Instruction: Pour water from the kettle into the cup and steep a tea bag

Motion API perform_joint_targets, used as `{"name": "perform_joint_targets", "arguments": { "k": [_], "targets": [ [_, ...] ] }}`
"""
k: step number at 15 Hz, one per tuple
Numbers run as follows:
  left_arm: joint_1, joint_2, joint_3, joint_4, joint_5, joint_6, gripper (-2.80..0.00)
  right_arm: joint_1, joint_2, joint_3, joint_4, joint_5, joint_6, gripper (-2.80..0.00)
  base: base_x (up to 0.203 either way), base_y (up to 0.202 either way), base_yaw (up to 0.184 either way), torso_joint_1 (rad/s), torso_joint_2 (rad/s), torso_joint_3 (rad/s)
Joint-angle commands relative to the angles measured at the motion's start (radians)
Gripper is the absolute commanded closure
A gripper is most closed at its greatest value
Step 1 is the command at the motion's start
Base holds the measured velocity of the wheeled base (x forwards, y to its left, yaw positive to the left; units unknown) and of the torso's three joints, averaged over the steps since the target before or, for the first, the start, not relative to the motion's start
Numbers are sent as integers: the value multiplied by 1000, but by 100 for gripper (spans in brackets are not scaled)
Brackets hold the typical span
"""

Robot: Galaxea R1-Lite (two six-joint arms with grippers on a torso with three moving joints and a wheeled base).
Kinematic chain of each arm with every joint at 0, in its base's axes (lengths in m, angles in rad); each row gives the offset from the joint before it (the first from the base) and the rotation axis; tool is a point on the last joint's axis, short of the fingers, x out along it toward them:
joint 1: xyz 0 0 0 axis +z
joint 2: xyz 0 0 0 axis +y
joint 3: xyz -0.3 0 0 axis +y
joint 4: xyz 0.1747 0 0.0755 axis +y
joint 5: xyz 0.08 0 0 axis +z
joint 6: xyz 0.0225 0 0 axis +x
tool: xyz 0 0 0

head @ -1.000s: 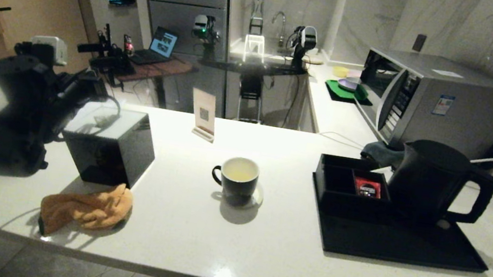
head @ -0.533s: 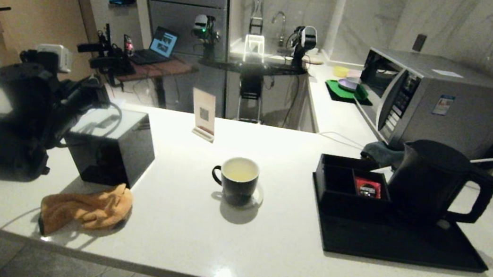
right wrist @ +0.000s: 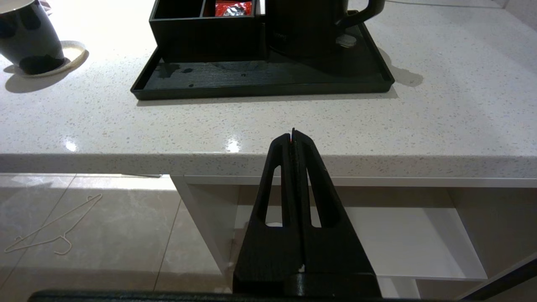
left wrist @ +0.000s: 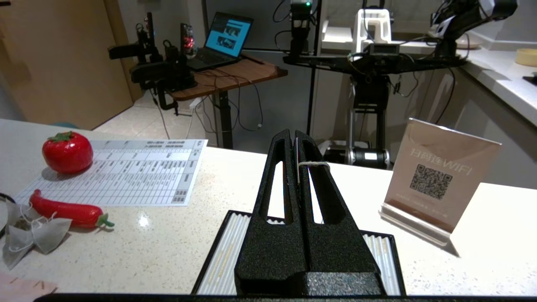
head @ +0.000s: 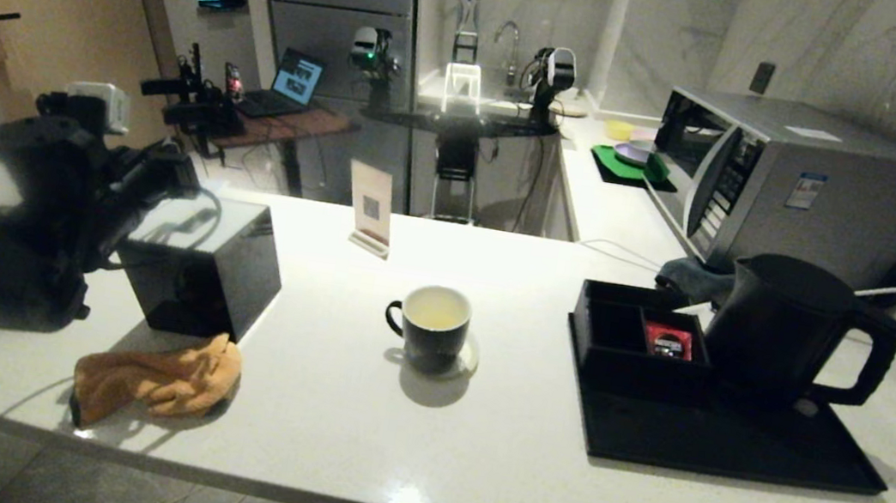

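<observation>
The cup (head: 428,324), a black mug with pale yellowish water (head: 437,309) inside, stands on a coaster mid-counter; its side also shows in the right wrist view (right wrist: 27,40). The black kettle (head: 784,330) stands upright on the black tray (head: 733,449) at the right. My left gripper (head: 178,164) hovers over the black box (head: 199,266) at the left, shut (left wrist: 295,136) on the tea bag's white tag (left wrist: 296,153), with the string (left wrist: 312,164) looped over one finger. The bag itself is hidden under the fingers. My right gripper (right wrist: 293,135) is shut and empty, above the counter's front edge.
A black compartment box (head: 628,331) with a red packet (head: 668,341) sits on the tray beside the kettle. An orange cloth (head: 154,377) lies front left. A WiFi sign (head: 370,207) stands behind the cup, a microwave (head: 777,182) behind the kettle. Loose tea bags (left wrist: 37,235), a chili and tomato lie left.
The left arm has sunk a little and is still moving slowly. Cup, kettle and right gripper have not moved.
</observation>
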Motion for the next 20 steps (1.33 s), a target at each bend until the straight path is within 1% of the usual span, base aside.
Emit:
{"name": "perform_joint_targets", "arguments": {
  "k": [1,8,15,16,20],
  "targets": [
    [-4,4,6,-12,1,0,0,0,1,1,1,0,0,0,0,0,0,0,0,0],
    [2,6,87,-88,6,-4,0,0,1,1,1,0,0,0,0,0,0,0,0,0],
    [-4,0,125,-96,9,-2,0,0,1,-1,1,0,0,0,0,0,0,0,0,0],
    [-5,-2,127,-96,8,-2,-280,0,1,-1,1,0,0,0,0,0,0,0,0,0],
    [-4,-2,130,-96,7,0,-280,0,1,1,1,0,0,0,0,0,0,0,0,0]
  ]
}}
